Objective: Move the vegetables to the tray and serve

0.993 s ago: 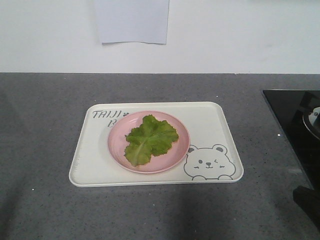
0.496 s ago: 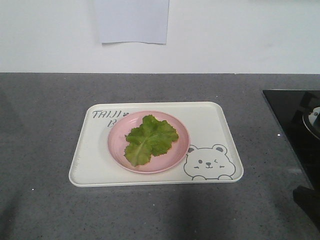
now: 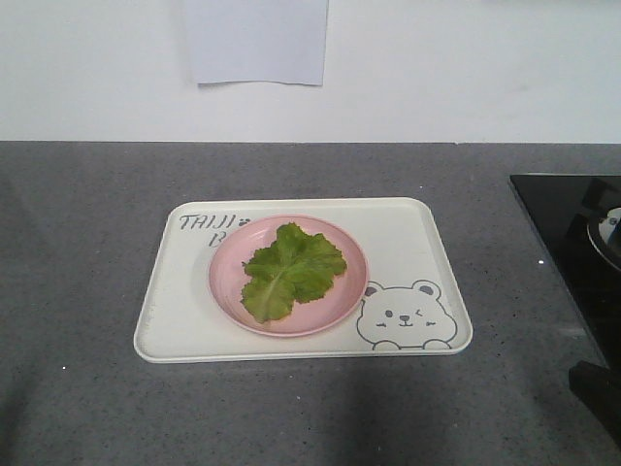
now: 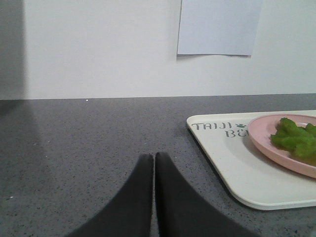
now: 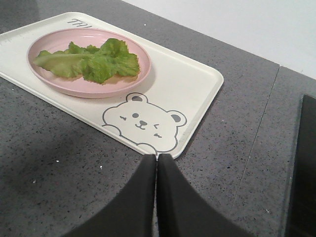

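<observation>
Nothing on the counter has shifted since the earlier frames. The crinkly green lettuce leaf (image 3: 293,271) lies on the round pink plate (image 3: 229,282), which sits on the cream rectangular plastic tray (image 3: 408,243). Right gripper (image 5: 157,158), fingers pressed together and empty, hangs above the counter to the tray's right; the left gripper (image 4: 154,156), likewise closed and empty, sits farther off to the tray's left.

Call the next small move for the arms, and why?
Probably open both grippers and bring them to the tray's short edges. The lettuce leaf already lies on the pink plate, which sits on the tray. Left gripper and right gripper are both shut, empty, clear of the tray, so serving remains.
</observation>
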